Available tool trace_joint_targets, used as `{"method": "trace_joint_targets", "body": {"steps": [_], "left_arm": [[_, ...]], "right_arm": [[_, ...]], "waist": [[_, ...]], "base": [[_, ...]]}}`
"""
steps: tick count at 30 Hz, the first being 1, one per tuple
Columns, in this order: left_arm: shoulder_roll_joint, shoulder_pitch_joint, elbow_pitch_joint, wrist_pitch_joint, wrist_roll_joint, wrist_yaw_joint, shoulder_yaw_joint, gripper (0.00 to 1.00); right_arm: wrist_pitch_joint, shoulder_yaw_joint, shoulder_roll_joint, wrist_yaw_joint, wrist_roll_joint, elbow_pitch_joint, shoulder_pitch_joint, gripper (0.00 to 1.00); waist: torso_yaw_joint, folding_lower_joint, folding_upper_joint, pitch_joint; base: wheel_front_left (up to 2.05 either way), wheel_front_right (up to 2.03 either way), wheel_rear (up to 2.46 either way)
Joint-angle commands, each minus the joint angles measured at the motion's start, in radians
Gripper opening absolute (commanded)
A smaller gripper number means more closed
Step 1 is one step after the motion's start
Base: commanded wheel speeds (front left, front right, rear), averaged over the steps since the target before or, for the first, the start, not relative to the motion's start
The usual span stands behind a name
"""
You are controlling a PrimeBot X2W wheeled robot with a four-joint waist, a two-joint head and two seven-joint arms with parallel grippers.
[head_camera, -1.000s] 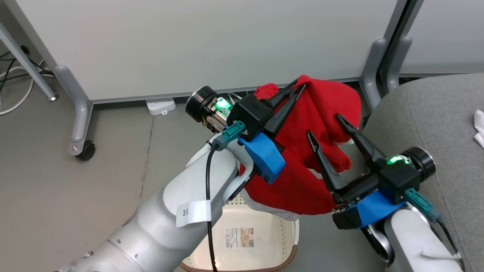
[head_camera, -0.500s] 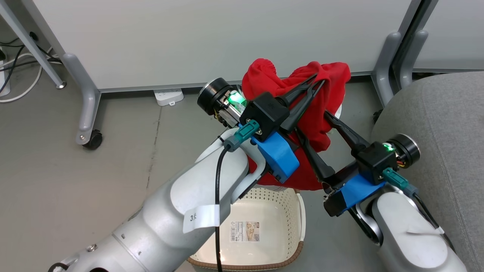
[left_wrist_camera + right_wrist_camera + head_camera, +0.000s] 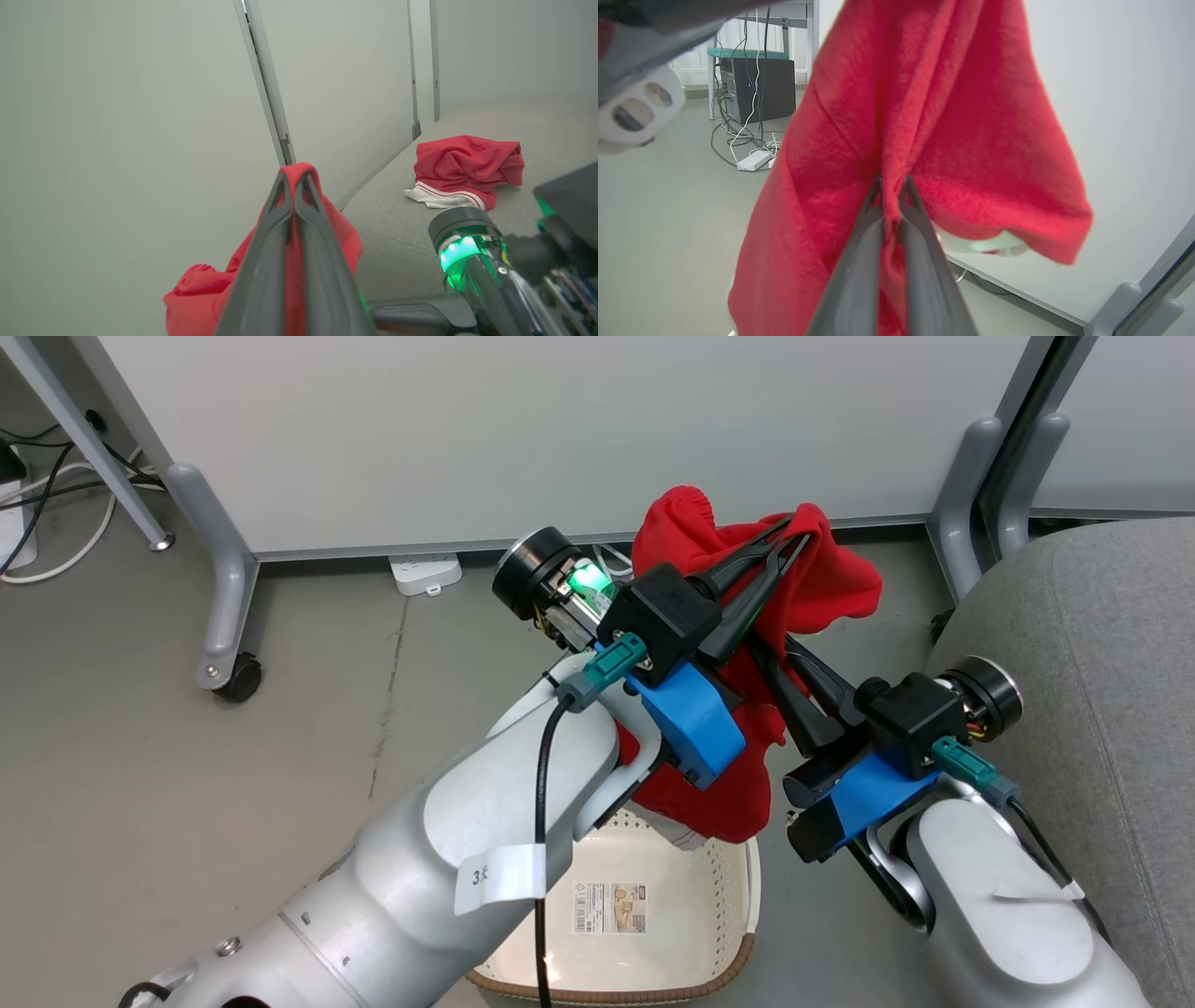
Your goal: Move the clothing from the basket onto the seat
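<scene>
A bright red garment [image 3: 812, 583] hangs in the air above the basket [image 3: 738, 963], held between both grippers. My left gripper [image 3: 801, 530] is shut on its top edge, and the left wrist view shows red fabric pinched at the left gripper [image 3: 296, 176]. My right gripper [image 3: 770, 644] is shut on the cloth lower down, and the right wrist view shows a fold squeezed in the right gripper [image 3: 892, 189]. The cream basket's inside shows only its label [image 3: 611, 907]. The grey seat [image 3: 1102, 616] lies to the right. Another red garment [image 3: 467, 161] with a white striped panel rests on the seat [image 3: 397, 200].
A pale partition wall stands behind, with grey legs and a caster [image 3: 231, 677] on the left and more legs [image 3: 971, 476] beside the seat. A white power strip [image 3: 425, 571] and cables [image 3: 42, 523] lie on the floor. A computer tower [image 3: 756, 88] stands farther off.
My right gripper, open a second ago, has moved in and shut on the garment. The left gripper has held the cloth in about the same place. The camera has shifted a little.
</scene>
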Motion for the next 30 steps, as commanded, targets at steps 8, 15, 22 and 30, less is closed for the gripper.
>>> {"method": "trace_joint_targets", "body": {"steps": [8, 15, 22, 30], "left_arm": [[-0.001, 0.0, 0.005, -0.005, 0.001, 0.004, -0.001, 0.0], [-0.001, 0.003, 0.008, -0.005, 0.0, 0.011, 0.002, 1.0], [-0.001, 0.001, 0.015, -0.005, 0.007, 0.015, 0.005, 1.0], [0.0, -0.012, 0.025, -0.005, 0.027, 0.017, 0.003, 1.0]], "right_arm": [[-0.003, 0.007, -0.006, 0.0, 0.009, -0.003, 0.007, 0.0], [-0.003, -0.002, -0.009, 0.0, 0.014, -0.014, 0.015, 0.0], [-0.003, -0.019, -0.009, 0.0, 0.018, -0.024, 0.022, 0.0], [-0.003, -0.054, -0.006, 0.0, 0.017, -0.048, 0.026, 0.0]], "waist": [[-0.005, 0.0, -0.0001, -0.004], [-0.008, 0.0, -0.0001, -0.001], [-0.016, 0.0, -0.0001, 0.013], [-0.052, 0.0, -0.0001, 0.045]], "base": [[0.0, 0.0, 0.0], [0.0, 0.0, 0.0], [0.0, 0.0, 0.0], [0.0, 0.0, 0.0]]}}
